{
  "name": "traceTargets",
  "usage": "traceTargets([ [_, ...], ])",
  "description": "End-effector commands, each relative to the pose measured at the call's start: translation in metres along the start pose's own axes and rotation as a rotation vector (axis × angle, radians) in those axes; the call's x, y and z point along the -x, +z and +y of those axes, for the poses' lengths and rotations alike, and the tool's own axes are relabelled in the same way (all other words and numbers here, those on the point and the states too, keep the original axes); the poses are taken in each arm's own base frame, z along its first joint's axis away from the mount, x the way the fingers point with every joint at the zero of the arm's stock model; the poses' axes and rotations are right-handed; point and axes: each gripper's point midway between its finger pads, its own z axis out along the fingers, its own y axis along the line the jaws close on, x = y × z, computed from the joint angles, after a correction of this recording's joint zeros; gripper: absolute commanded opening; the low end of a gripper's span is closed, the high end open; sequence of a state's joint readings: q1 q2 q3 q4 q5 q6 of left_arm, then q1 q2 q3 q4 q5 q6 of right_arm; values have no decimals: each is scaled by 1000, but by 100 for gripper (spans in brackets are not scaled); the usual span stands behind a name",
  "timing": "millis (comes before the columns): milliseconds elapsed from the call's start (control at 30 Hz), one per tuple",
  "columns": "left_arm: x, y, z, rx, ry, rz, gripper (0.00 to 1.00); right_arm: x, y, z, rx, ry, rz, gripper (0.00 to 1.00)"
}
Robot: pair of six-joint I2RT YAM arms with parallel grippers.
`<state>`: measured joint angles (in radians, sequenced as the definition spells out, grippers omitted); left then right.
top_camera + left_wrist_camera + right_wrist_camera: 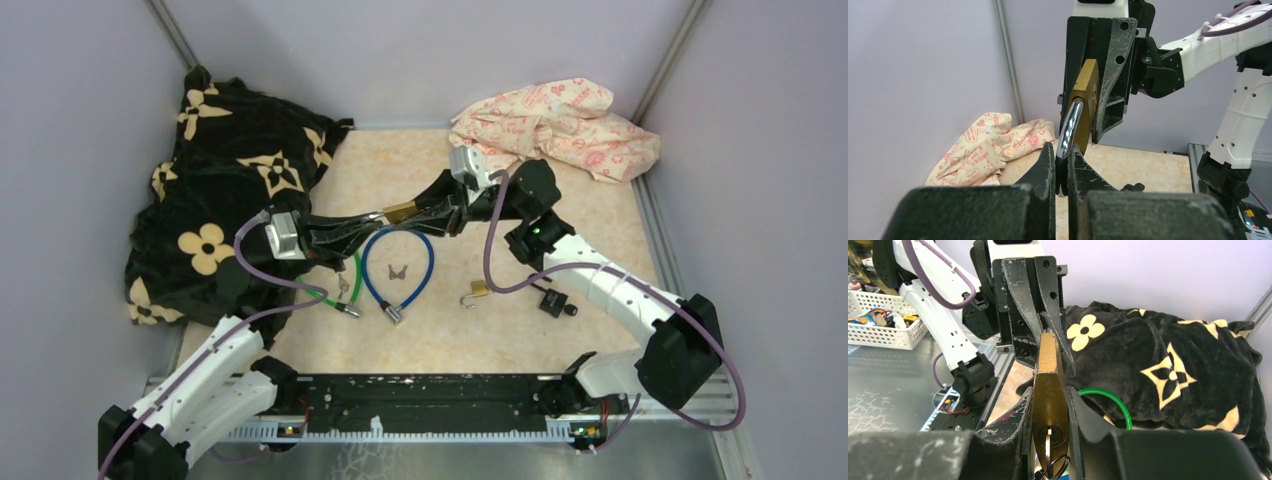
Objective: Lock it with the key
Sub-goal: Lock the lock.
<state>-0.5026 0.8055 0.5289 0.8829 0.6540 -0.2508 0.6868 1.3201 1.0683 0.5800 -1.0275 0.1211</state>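
Observation:
A brass padlock (400, 211) hangs in the air between my two grippers over the middle of the table. My right gripper (1050, 412) is shut on its brass body (1049, 390). A key (1048, 445) sits in the keyhole with a wire ring hanging from it. My left gripper (1063, 167) is shut on the chrome shackle (1069, 125), facing the right gripper (455, 212). In the left wrist view the brass body (1087, 95) sits between the right gripper's fingers. My left gripper (375, 218) shows from above.
A blue cable lock (400, 270) and a green cable lock (345, 285) lie on the table with loose keys (398, 272) between them. A small padlock (475, 292) and a black lock (555, 303) lie to the right. Black patterned cloth (230, 190) lies left; pink printed cloth (555, 120) lies at the back right.

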Motion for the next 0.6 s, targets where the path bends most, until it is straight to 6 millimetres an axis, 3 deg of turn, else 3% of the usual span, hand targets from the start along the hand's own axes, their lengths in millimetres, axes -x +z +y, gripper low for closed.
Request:
traceTargets([
  [0,-28,12,-48,-209,-91,76,0,-35,41,24,98,100,29,0],
  [167,-18,12,-80,-393,-48,48,0,-59,41,31,162,129,75,0],
  [300,-21,5,-101,-534,-75,106,0,-69,37,42,237,135,114,0],
  [433,-18,8,-96,-501,-74,104,0,-70,35,37,205,104,160,0],
  [567,-16,11,-79,-375,-55,80,0,-63,27,32,137,86,167,0],
])
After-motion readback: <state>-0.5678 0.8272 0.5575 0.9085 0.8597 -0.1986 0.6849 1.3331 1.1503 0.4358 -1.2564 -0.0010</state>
